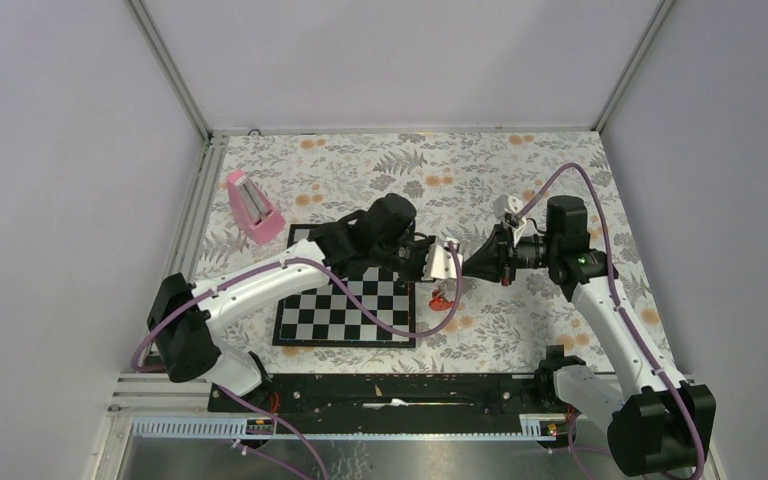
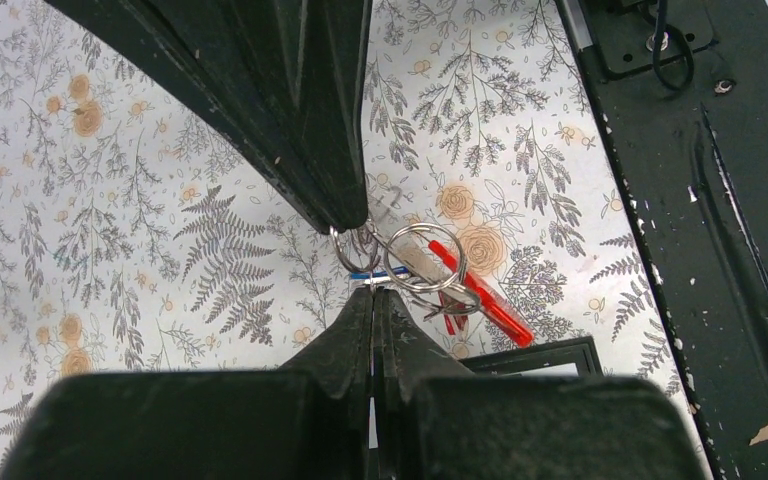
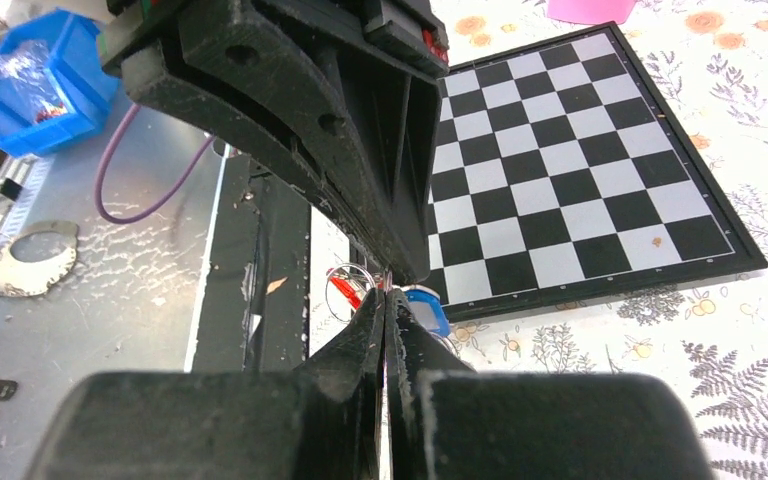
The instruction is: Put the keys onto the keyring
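On the left, the left pincer (image 1: 438, 262) reaches out over the right edge of the chessboard (image 1: 345, 312), its jaws pressed shut. By the left wrist view they seem to pinch the blue key (image 3: 424, 306), which shows there only as a thin blue sliver lying crosswise at the fingertips. Just beyond it, toward the right, the wire loops of the keyring (image 2: 412, 262) overlap. A red piece (image 2: 485, 298) trails from them above the floral bench (image 1: 520, 170), and whether it is the fob or the second key cannot be told. The right pincer (image 1: 468, 265) meets the left one tip to tip, also shut, apparently on a small loop of the ring. Both arms are equally near, so the threading likely turns on the key's hole meeting the ring's split. From above the metal is hidden, and only the right wrist view shows the blue tag's broad face.
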You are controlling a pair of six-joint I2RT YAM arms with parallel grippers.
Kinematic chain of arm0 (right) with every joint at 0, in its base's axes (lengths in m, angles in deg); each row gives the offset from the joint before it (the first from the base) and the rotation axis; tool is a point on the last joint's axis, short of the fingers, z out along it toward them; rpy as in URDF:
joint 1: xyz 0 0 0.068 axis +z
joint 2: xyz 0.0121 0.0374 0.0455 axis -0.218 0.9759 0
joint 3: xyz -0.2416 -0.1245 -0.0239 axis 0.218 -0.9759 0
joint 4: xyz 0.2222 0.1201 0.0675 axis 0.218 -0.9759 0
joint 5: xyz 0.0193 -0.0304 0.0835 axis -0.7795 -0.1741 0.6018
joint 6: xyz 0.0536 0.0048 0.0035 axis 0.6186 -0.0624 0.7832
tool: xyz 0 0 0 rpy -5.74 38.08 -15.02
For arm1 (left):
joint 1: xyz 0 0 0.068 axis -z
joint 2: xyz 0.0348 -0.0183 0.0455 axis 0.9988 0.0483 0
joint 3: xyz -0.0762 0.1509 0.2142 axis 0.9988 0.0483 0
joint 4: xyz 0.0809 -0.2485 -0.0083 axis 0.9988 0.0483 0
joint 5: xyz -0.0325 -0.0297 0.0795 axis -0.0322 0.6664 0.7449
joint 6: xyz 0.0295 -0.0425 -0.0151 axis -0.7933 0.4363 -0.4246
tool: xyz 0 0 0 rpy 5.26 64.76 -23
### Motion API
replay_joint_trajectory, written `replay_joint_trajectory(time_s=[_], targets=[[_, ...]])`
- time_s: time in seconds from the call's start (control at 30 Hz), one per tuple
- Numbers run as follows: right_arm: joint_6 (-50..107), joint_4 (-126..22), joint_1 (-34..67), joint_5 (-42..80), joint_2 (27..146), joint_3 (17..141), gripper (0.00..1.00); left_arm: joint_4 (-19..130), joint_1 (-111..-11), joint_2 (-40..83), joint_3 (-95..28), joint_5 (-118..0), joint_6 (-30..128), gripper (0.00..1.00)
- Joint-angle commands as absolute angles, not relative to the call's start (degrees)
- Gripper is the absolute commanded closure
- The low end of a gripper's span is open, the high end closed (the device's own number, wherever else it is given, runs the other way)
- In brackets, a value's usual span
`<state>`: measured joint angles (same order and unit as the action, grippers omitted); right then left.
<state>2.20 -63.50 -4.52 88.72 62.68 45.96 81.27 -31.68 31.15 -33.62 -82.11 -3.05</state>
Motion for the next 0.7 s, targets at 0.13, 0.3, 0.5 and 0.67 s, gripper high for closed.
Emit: replay_joint_trajectory(time_s=[0.13, 0.3, 0.5, 0.67], targets=[[-13.73, -76.39, -4.55, 86.64, 61.88, 49.83, 1.0, 84.73, -31.68, 30.4, -38.23, -83.99, -4.2, 1.0], [-15.34, -77.48, -3.9, 85.65, 62.07, 49.68, 1.0, 85.69, -31.67, 32.22, -40.52, -85.01, -3.63, 1.0], [-15.41, -77.41, -3.54, 85.02, 61.74, 49.53, 1.0, 86.8, -31.59, 33.75, -42.37, -85.92, -3.67, 1.0], [-15.64, -77.15, -3.42, 83.83, 61.47, 48.93, 1.0, 87.56, -31.59, 33.82, -42.95, -87.47, -4.47, 1.0]])
